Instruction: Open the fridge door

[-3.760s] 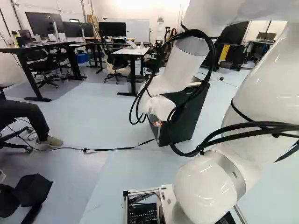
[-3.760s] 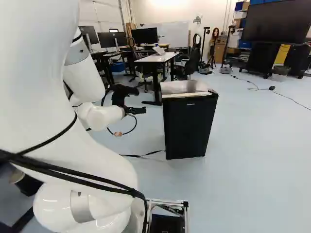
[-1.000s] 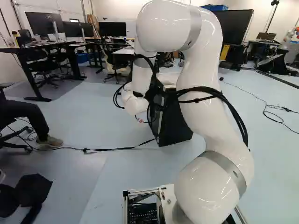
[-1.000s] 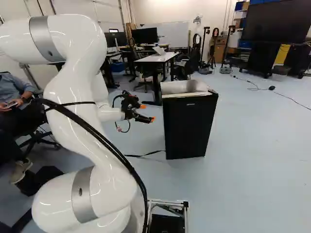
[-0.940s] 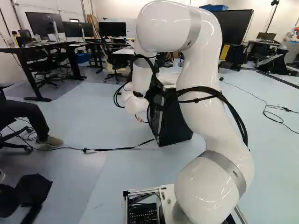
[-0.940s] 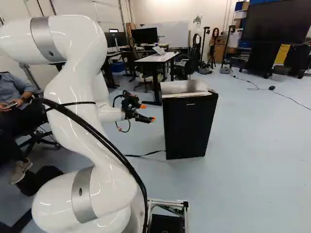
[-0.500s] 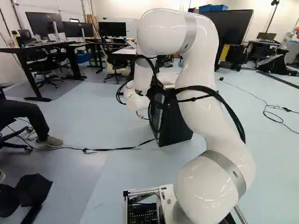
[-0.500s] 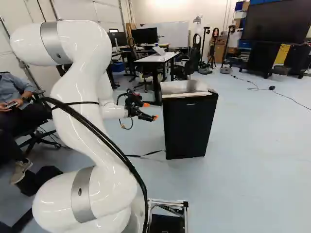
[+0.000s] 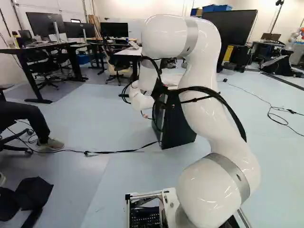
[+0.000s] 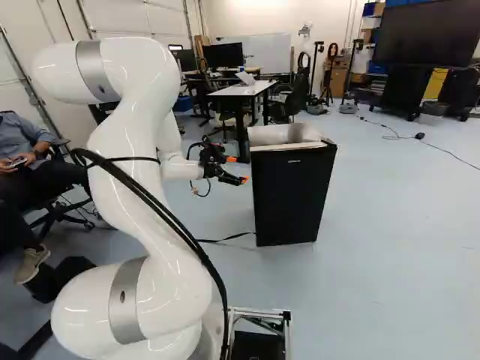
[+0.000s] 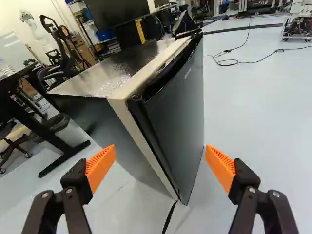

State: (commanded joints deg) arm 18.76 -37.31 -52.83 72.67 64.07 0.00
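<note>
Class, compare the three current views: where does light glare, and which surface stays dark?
Wrist view: pale glare on the shiny silver top panel of the black fridge; left base view: small highlights on the glossy white robot arm; right base view: highlights there too, while the flat black door looks dark.

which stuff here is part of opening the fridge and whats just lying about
For the job:
fridge door, the part to pull
fridge, the body it hangs on
tool, standing open

Just about the room:
laptop on the white-topped table
large dark screen
blue bins
</note>
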